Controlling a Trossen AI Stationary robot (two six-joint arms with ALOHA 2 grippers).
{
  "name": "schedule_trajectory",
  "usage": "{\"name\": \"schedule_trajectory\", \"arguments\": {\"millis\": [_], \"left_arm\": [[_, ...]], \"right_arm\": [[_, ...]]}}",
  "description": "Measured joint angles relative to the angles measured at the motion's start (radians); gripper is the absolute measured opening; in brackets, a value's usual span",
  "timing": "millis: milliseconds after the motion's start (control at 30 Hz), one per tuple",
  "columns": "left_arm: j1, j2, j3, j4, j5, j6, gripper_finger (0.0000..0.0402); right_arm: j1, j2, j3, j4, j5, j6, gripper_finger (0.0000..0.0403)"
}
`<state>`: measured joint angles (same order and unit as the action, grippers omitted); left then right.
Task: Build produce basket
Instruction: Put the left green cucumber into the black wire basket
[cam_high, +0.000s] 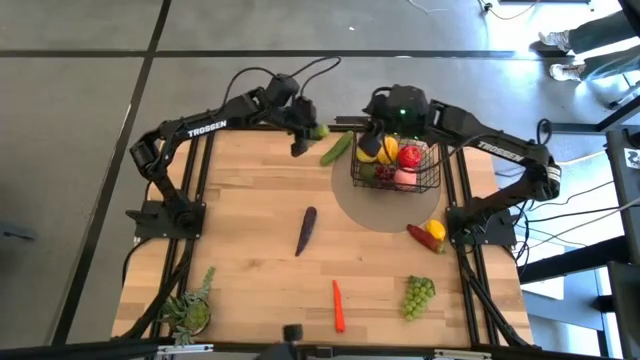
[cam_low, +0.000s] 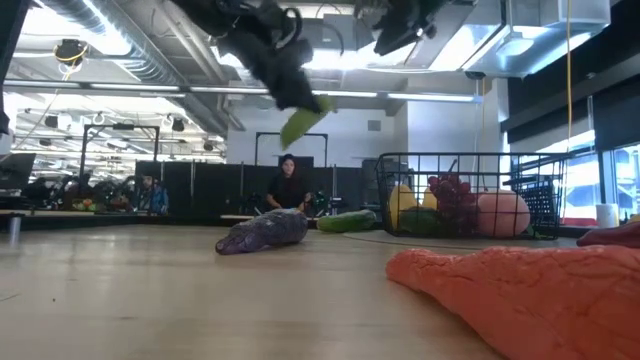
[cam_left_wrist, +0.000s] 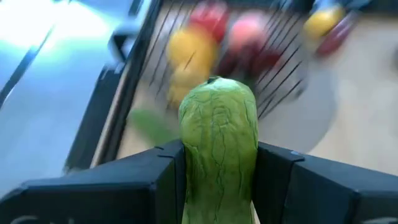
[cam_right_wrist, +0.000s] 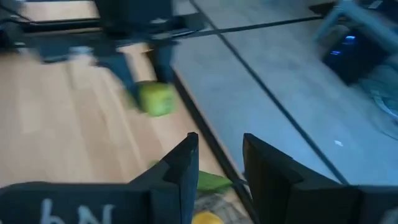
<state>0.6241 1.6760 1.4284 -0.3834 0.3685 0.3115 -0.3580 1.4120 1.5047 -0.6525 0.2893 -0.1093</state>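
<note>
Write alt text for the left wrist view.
The left gripper has its two dark fingers shut on a wrinkled light-green toy vegetable, held upright. Beyond it, blurred, is the black wire basket holding yellow and red produce.

wooden counter (cam_high: 250, 260) seen from straight above, dark arms reaching in from both sides. left hand (cam_high: 303, 130) up near the far edge, clamped on a long light-green vegetable (cam_high: 319, 131). right hand (cam_high: 375, 130) over the far left corner of the black wire basket (cam_high: 433, 185); fingers too dark to read. basket on a grey round mat (cam_high: 350, 205), holding a yellow pepper (cam_high: 385, 150), a red pepper (cam_high: 409, 155), a pink peach (cam_high: 405, 177) and dark grapes (cam_high: 382, 172). cucumber (cam_high: 336, 150) lying just beside the basket's left side. eggplant (cam_high: 306, 231) mid-counter, carrot (cam_high: 339, 305) and green grapes (cam_high: 418, 296) near the front edge, lemon (cam_high: 435, 230) touching a red piece by the right arm's base, pineapple at the front left corner
</note>
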Motion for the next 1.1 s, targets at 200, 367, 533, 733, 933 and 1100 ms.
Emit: {"name": "schedule_trajectory", "arguments": {"millis": [200, 367, 533, 733, 933, 1100], "left_arm": [[-0.078, 0.015, 0.001, 0.234, 0.063, -0.050, 0.0103], [-0.141, 0.072, 0.001, 0.423, 0.071, -0.119, 0.0103], [-0.176, 0.161, 0.000, 0.586, 0.076, -0.203, 0.0103], [-0.202, 0.265, 0.000, 0.809, 0.085, -0.259, 0.0103], [-0.215, 0.367, 0.000, 0.898, 0.078, -0.336, 0.0103], [-0.221, 0.422, 0.000, 0.952, 0.068, -0.332, 0.0103]], "right_arm": [[0.000, -0.053, 0.000, -0.065, 0.033, 0.005, 0.0119], [0.000, -0.089, 0.000, -0.113, 0.034, 0.030, 0.0119], [0.000, -0.115, 0.000, -0.170, 0.024, 0.030, 0.0119], [0.000, -0.118, -0.001, -0.178, 0.024, 0.023, 0.0119], [0.000, -0.118, -0.001, -0.178, 0.023, 0.028, 0.0119], [0.000, -0.118, -0.001, -0.180, 0.023, 0.054, 0.0119]]}}
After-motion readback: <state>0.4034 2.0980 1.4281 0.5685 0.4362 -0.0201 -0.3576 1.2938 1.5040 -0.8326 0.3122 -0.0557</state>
